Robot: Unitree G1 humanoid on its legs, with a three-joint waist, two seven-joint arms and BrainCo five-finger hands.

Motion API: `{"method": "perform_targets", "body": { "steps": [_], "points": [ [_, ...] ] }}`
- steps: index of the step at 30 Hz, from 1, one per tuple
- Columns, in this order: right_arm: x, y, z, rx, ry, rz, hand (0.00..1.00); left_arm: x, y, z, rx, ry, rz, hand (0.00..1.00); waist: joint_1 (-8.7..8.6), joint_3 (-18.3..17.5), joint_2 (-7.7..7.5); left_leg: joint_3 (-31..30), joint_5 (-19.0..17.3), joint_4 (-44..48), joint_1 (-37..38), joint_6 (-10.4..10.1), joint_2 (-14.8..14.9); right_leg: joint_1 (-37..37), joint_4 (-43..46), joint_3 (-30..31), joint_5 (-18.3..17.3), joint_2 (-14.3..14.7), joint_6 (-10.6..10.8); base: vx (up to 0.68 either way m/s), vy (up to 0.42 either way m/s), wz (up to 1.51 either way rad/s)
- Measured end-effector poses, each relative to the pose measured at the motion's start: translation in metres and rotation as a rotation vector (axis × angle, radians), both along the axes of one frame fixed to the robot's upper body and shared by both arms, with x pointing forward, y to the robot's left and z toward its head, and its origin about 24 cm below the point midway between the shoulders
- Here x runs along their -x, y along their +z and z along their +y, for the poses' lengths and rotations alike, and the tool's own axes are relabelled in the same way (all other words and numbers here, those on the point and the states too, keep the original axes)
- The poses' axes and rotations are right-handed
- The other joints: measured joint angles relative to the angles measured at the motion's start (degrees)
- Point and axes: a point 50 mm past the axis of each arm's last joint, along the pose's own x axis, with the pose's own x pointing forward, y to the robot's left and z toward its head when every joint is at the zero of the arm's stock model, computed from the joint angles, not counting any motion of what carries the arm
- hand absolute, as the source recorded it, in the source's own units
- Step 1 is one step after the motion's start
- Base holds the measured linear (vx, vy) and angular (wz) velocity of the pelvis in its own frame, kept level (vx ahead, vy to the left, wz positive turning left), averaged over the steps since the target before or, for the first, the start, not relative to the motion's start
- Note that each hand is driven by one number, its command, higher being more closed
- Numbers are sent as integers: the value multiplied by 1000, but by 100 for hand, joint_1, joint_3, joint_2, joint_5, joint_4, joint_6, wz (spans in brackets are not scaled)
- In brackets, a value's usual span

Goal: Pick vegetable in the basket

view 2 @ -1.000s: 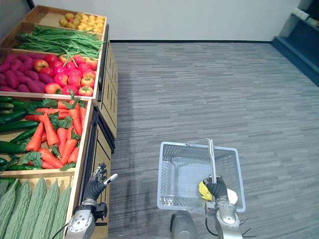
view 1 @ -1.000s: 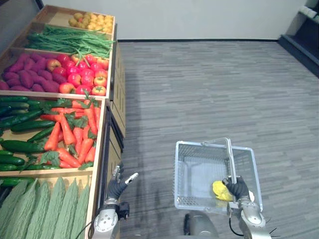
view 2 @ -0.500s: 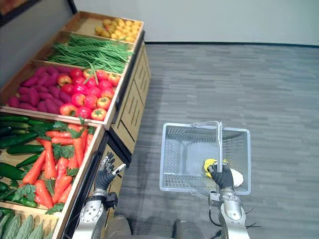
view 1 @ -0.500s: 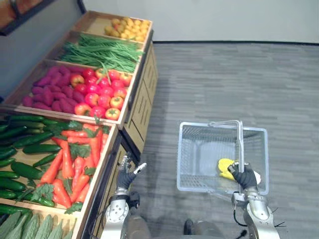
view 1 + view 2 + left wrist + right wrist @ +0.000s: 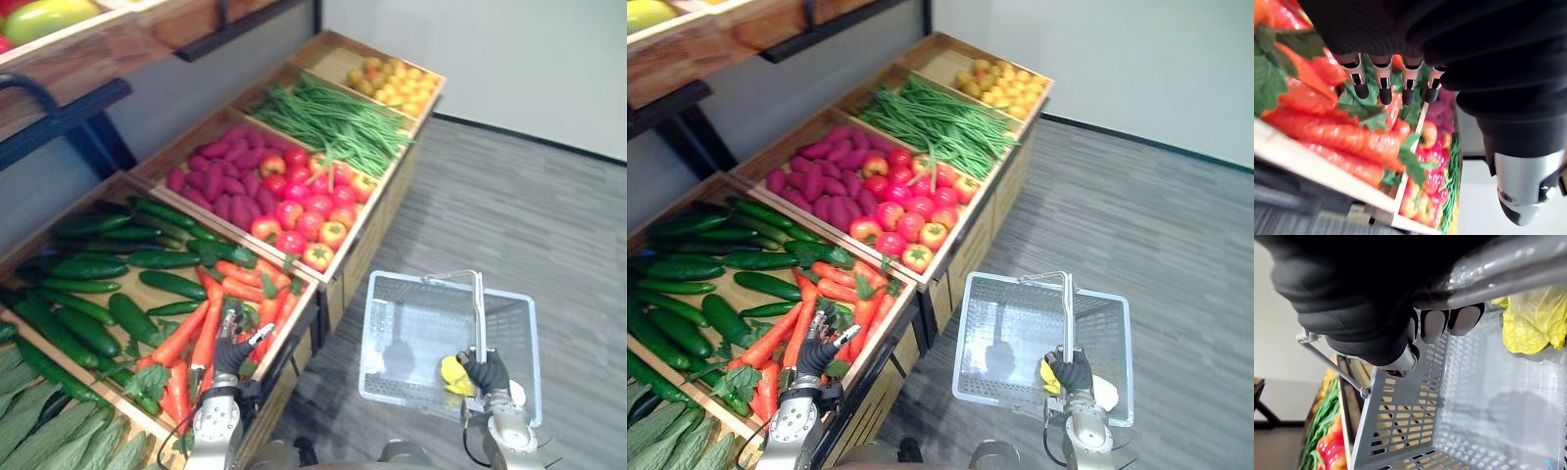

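Vegetable point(image 5: 451, 374) in basket point(image 5: 380, 338), half behind right hand point(image 5: 488, 372)

No legible text, label, number or sign appears on the basket point(image 5: 384, 338), the wooden produce stand point(image 5: 367, 230) or the shelf point(image 5: 98, 49) above it.

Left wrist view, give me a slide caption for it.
Open left hand poised over leafy-topped carrots in a wooden crate, apples beyond.
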Motion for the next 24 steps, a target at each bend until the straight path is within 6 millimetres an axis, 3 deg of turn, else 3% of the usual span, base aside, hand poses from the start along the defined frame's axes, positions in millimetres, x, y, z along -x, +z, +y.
{"method": "perform_targets", "body": {
  "steps": [2,3,4,6,8,13,15,16,18,21,22,24],
  "points": [
    [18,-10,2,-13,-11,57,100,-6,8,-10,9,-37,-38,0,-16,-54,-88,-760,-233,373,-220,-271,2,-169,-818,1004,79,417,53,190,-286,165],
    [24,-11,1,-21,-28,64,100,-7,10,-11,10,-46,-49,0,-12,-100,-185,-939,-328,524,-301,-354,-57,-160,-1154,1172,232,389,49,173,-341,176],
    [37,-14,-9,-11,-86,89,100,-8,12,-14,15,-53,-58,0,-33,-112,-251,-1306,-524,831,-431,-521,-135,-154,-1088,950,355,285,213,151,-267,147],
    [60,-16,-29,26,-135,148,100,-9,18,-27,53,-77,-87,0,-7,-216,-74,-1736,-487,953,-725,-713,86,-161,-1090,232,235,301,6,218,-361,149],
    [66,-15,-36,5,-180,143,100,-12,26,-29,70,-76,-123,0,7,-251,42,-1785,-328,769,-787,-881,236,-184,-1144,-113,270,316,-70,111,-266,84],
    [80,-18,-40,-26,-230,158,100,-16,33,-31,80,-86,-159,0,9,-256,64,-1803,71,483,-884,-975,405,76,-1454,-743,380,320,-257,-45,-168,63],
    [86,-25,-40,-48,-254,184,100,-17,36,-30,77,-87,-171,0,2,-246,32,-1770,178,461,-1028,-896,441,93,-1476,-1060,396,224,-283,-159,-47,77],
    [90,-30,-39,-65,-273,200,100,-17,40,-28,68,-89,-184,0,7,-230,-9,-1530,194,395,-1093,-794,533,104,-1500,-1233,404,137,-295,-164,-22,74],
    [96,-37,-36,-86,-293,228,100,-17,42,-25,30,-98,-191,0,-15,-187,-92,-961,213,258,-1071,-824,795,189,-1648,-1476,406,17,-272,-160,16,78],
    [98,-39,-40,-89,-310,237,100,-16,43,-20,-36,-103,-190,0,49,-206,43,-618,254,247,-1095,-888,938,294,-1842,-1549,429,-20,-223,-106,92,28],
    [96,-41,-39,-96,-309,239,100,-16,43,-14,-104,-106,-185,0,67,-269,111,-521,350,76,-1098,-953,943,369,-2014,-1484,487,30,-119,-11,100,2],
    [93,-41,-37,-102,-300,235,100,-17,48,-6,-224,-121,-196,0,59,-311,139,-392,463,-292,-1061,-900,904,370,-2321,-1368,531,22,-53,25,80,9]
  ]
}}
